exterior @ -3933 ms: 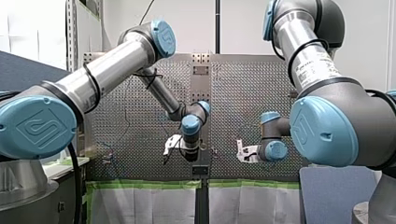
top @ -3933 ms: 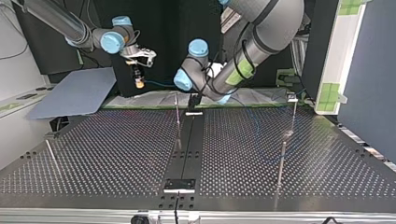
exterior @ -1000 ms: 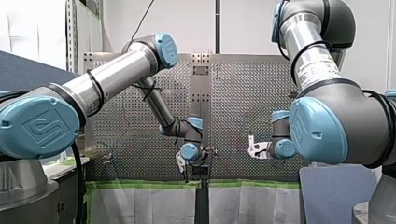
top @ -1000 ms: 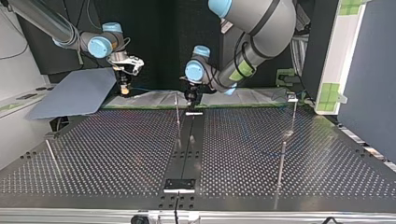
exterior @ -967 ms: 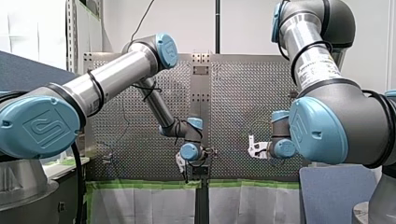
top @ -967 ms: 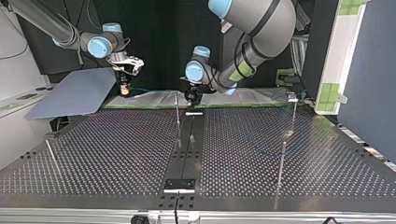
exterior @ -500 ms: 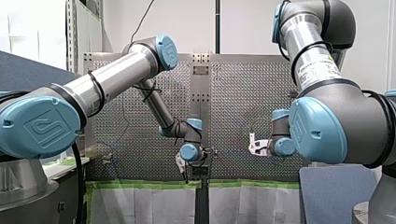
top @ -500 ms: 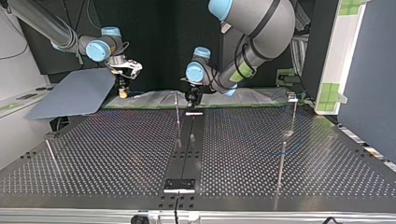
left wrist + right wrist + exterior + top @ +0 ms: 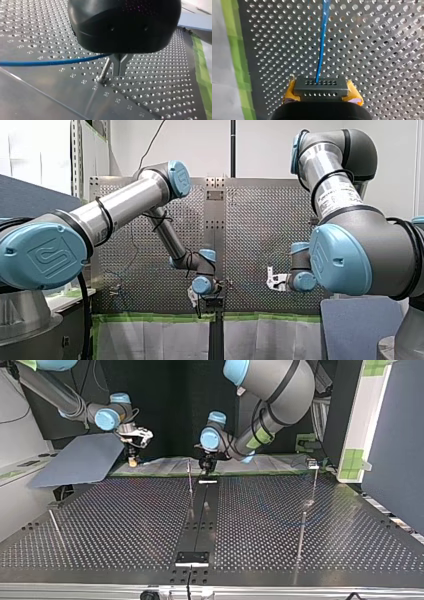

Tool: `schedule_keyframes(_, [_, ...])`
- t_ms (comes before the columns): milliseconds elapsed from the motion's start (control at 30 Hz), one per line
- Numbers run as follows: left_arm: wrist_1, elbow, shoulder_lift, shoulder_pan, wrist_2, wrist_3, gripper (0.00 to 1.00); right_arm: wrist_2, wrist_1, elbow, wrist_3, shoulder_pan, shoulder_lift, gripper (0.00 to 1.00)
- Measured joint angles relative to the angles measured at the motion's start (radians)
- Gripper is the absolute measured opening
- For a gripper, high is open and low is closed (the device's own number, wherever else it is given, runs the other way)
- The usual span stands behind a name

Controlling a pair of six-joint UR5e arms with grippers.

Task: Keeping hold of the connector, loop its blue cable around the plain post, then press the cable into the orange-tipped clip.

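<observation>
Connector (image 9: 321, 86): one black block, clamped in my right claw (image 9: 132, 460) between two yellow pads (image 9: 290, 92), one per side. It hangs above the bench (image 9: 125, 525) by the green tape (image 9: 235, 57), well apart from the middle post (image 9: 190, 479), off to the top view's left of it. My read: the right arm only anchors the end so the line has tension while the other arm routes it. One blue cable (image 9: 322, 45) leaves the connector face and runs straight out over the holes. In the left wrist view it comes in taut and level and ends at the metal fingers (image 9: 115, 62) of my left claw (image 9: 119, 72), which sits just beside the post, tips near the post's foot. Those fingers are closed tip to tip. The cable enters the notch above the tips; can't tell if it's pinched or just riding there. That placement reads as set-up for the wrap: claw tight against the post, no loop around it visible yet, clip step not started. Count: two arms, two claws, one connector, one cable, four thin rods on the bench in the top view. These are the middle post, two well apart from it toward the view's right, and one leaning far to its left. Orange tip: too small to pick out on any of them.
</observation>
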Motion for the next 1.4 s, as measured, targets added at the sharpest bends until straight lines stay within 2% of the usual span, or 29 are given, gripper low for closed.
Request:
schedule_keyframes(233, [-0.003,0.021,0.000,0.011,0.007,-0.006,0.00,-0.001,0.023,-0.048,0.002,-0.011,0.001,0.00])
schedule_keyframes(467, [-0.006,0.034,0.000,0.020,0.006,-0.008,0.00,-0.003,0.025,-0.080,0.005,-0.024,0.002,0.00])
schedule_keyframes(633, [-0.011,0.045,0.000,0.025,0.006,-0.008,0.00,-0.016,0.023,-0.098,0.011,-0.035,0.007,0.00])
schedule_keyframes(767, [-0.021,0.058,0.000,0.027,0.004,-0.008,0.00,-0.035,0.041,-0.129,0.006,-0.039,0.033,0.00])
schedule_keyframes(1100, [-0.034,0.087,0.000,0.033,-0.006,-0.004,0.00,-0.043,0.073,-0.202,0.003,-0.043,0.114,0.00])
schedule_keyframes(1167, [-0.034,0.088,0.001,0.035,-0.007,-0.003,0.10,-0.043,0.080,-0.216,0.002,-0.044,0.127,0.00])
schedule_keyframes(1200, [-0.033,0.088,0.001,0.036,-0.007,-0.002,0.10,-0.043,0.083,-0.220,0.002,-0.044,0.130,0.00])
schedule_keyframes(1233, [-0.033,0.088,0.001,0.038,-0.007,-0.001,0.17,-0.043,0.085,-0.224,0.001,-0.044,0.132,0.00])
schedule_keyframes(1267, [-0.033,0.088,0.001,0.039,-0.007,0.002,0.30,-0.043,0.088,-0.228,0.001,-0.044,0.135,0.00])
schedule_keyframes(1300, [-0.032,0.088,0.001,0.040,-0.006,0.006,0.30,-0.043,0.089,-0.230,0.001,-0.044,0.136,0.00])
schedule_keyframes(1367, [-0.032,0.088,0.001,0.040,-0.001,0.021,0.50,-0.043,0.092,-0.234,0.001,-0.044,0.137,0.00])
schedule_keyframes(1400, [-0.032,0.088,0.001,0.040,0.004,0.028,0.50,-0.044,0.092,-0.235,0.000,-0.044,0.137,0.00])
